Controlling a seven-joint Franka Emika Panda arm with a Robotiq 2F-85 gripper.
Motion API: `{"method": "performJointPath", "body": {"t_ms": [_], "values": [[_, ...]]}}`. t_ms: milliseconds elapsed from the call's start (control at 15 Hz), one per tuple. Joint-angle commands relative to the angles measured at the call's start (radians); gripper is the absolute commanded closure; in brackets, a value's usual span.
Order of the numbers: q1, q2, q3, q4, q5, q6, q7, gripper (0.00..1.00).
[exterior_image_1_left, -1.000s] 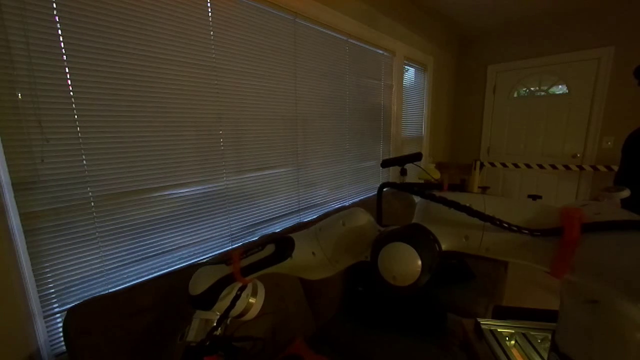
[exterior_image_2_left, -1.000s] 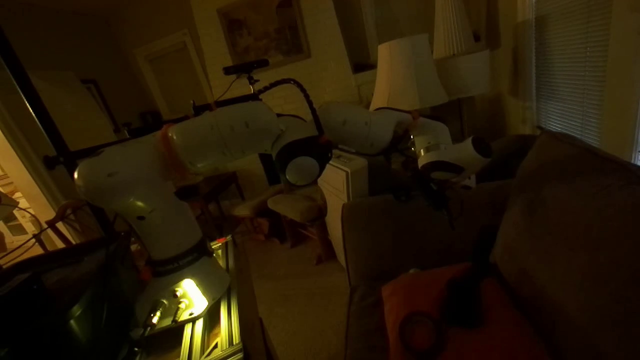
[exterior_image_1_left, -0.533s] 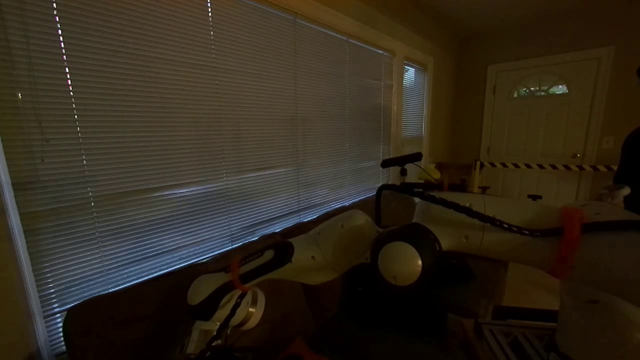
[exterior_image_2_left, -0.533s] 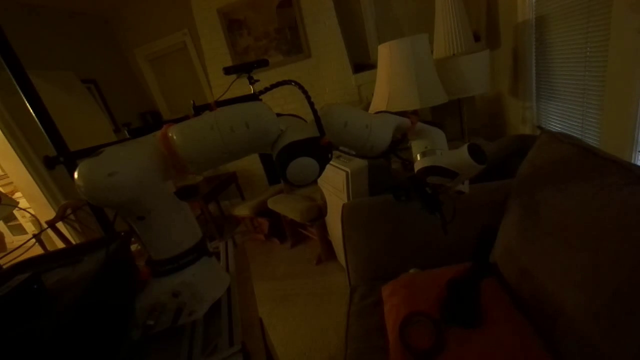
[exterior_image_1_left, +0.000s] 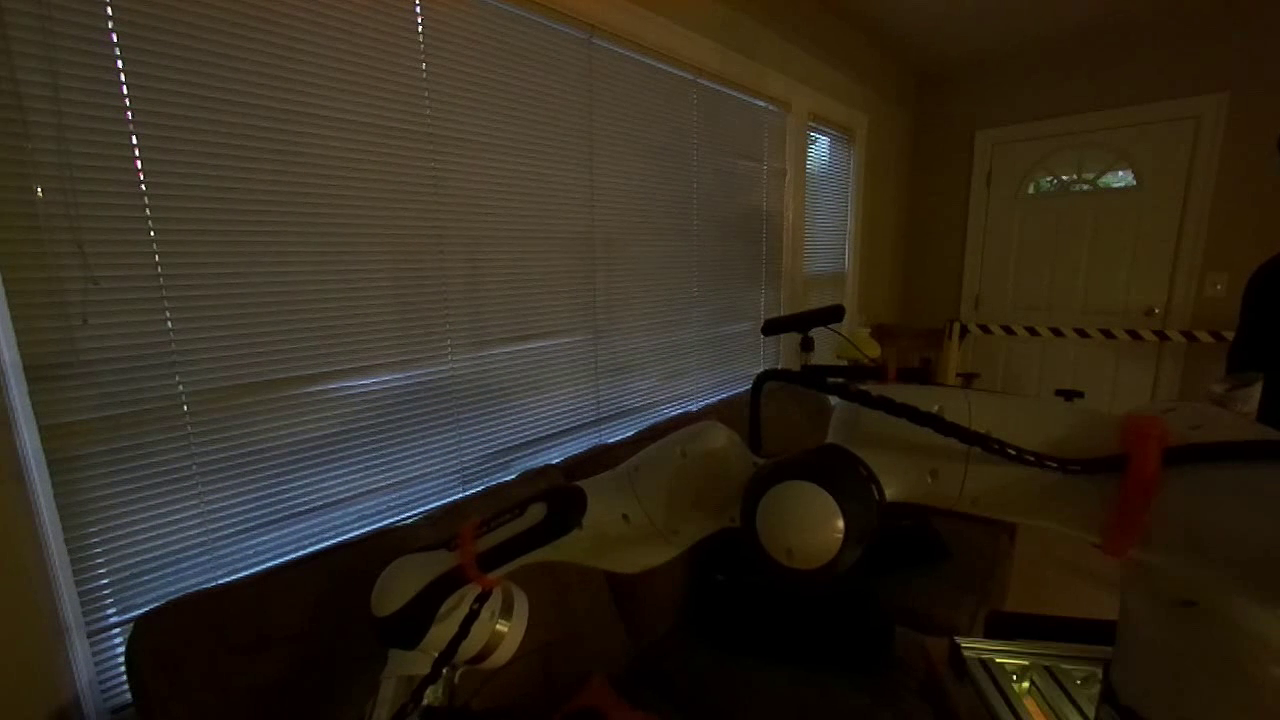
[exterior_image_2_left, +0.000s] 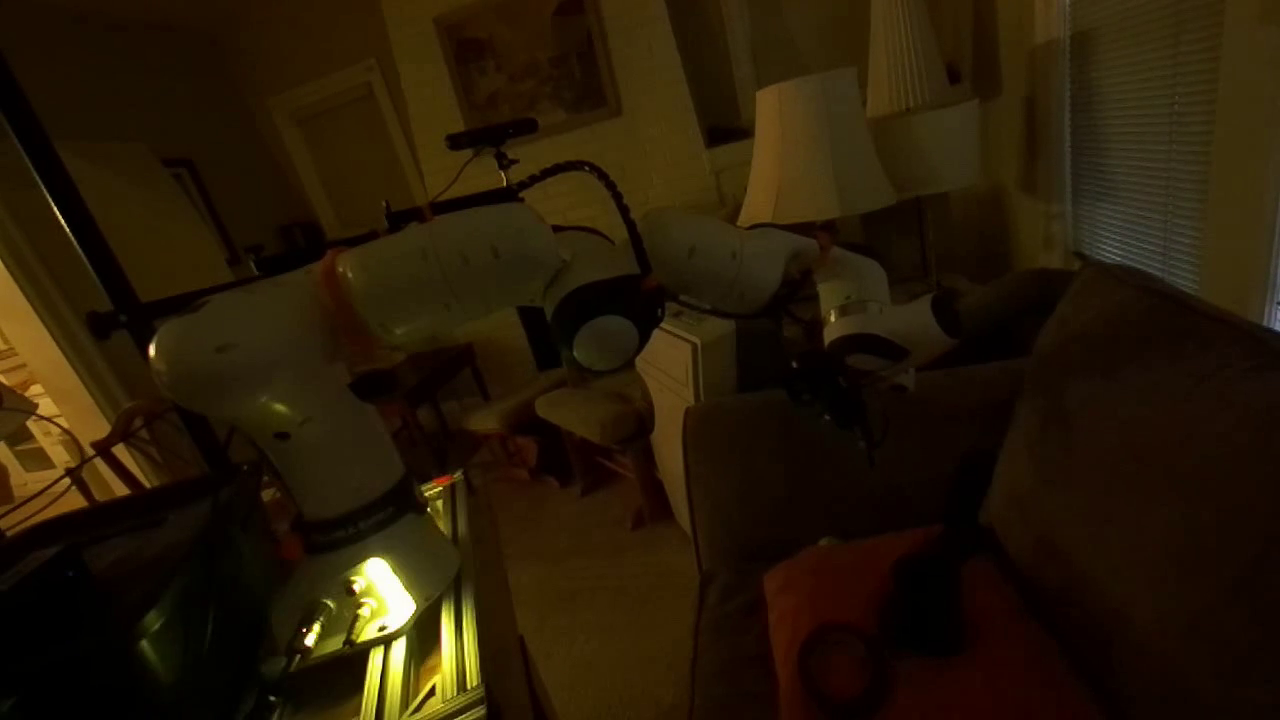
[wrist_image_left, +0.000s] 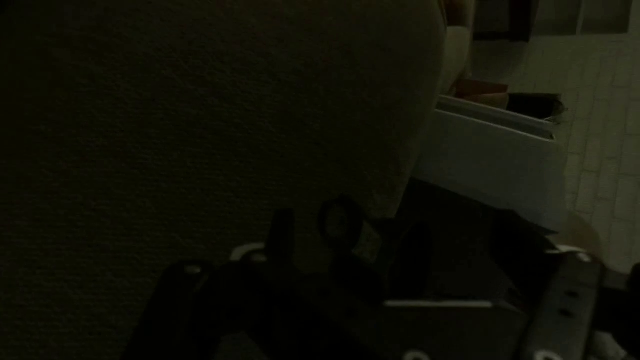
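The room is very dark. My gripper (exterior_image_2_left: 845, 400) hangs at the end of the arm near the grey-brown sofa (exterior_image_2_left: 780, 480) in an exterior view. In the wrist view the two fingers of the gripper (wrist_image_left: 395, 222) stand wide apart. A dark thing with a ring-shaped part (wrist_image_left: 324, 225) shows between them, over the sofa fabric (wrist_image_left: 225, 125). What it is, and whether a finger touches it, is too dark to tell. In an exterior view the hand (exterior_image_1_left: 455, 625) is at the bottom edge, with its fingers cut off.
An orange cushion (exterior_image_2_left: 810, 590) with a dark object (exterior_image_2_left: 930, 600) on it lies on the sofa. A white cabinet (exterior_image_2_left: 670, 360), also in the wrist view (wrist_image_left: 490, 165), stands beside the sofa arm. Lampshades (exterior_image_2_left: 815, 150) stand behind the arm. Window blinds (exterior_image_1_left: 400, 300) run behind the sofa.
The hand has shifted slightly left in one exterior view. The light on the robot base went dark half a second ago and is lit now.
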Motion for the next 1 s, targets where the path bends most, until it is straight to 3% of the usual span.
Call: {"method": "performJointPath", "body": {"t_ms": [0, 400, 933], "values": [[0.001, 0.000, 0.004, -0.010, 0.020, -0.065, -0.013, 0.00], [0.016, 0.000, -0.002, -0.002, 0.024, -0.107, -0.013, 0.00], [0.020, 0.000, -0.037, -0.007, 0.017, -0.049, 0.020, 0.00]]}}
